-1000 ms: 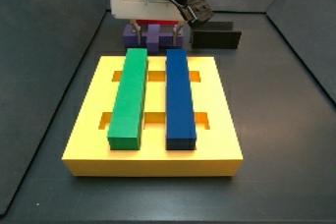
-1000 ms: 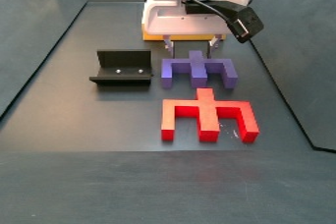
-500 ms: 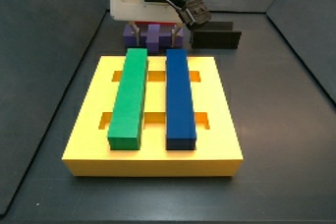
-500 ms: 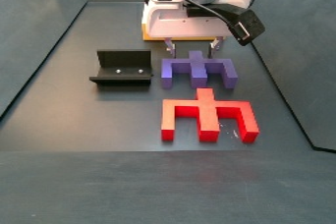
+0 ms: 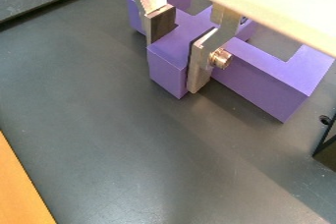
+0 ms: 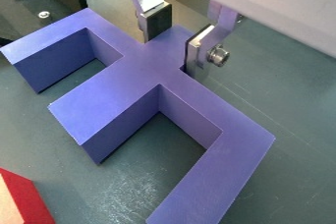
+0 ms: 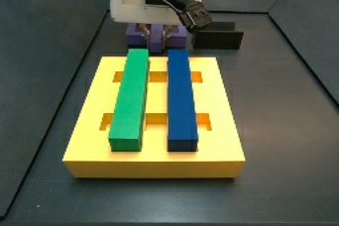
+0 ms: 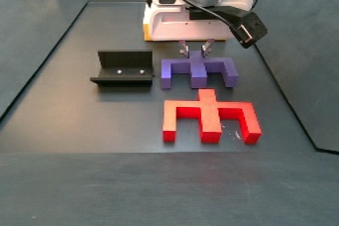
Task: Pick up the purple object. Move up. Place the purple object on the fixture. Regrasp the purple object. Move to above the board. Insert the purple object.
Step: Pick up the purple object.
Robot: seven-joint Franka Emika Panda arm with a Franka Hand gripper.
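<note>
Straddling the raised central ridge of the purple blocky bridge-shaped piece (image 6: 125, 85), my gripper (image 6: 178, 33) sits at the top centre of both wrist views, silver plates either side of the ridge with the jaws closing on it. The piece lies flat on the dark floor in a side view (image 8: 199, 69), upper middle of frame, between the black L-shaped fixture (image 8: 122, 69) to its left and the red notched piece (image 8: 208, 117) below it. Judgement: close squarely on the ridge, pads centred and low enough for full contact, then lift straight up so it cannot twist. The yellow slotted board (image 7: 155, 152) fills the lower frame.
</note>
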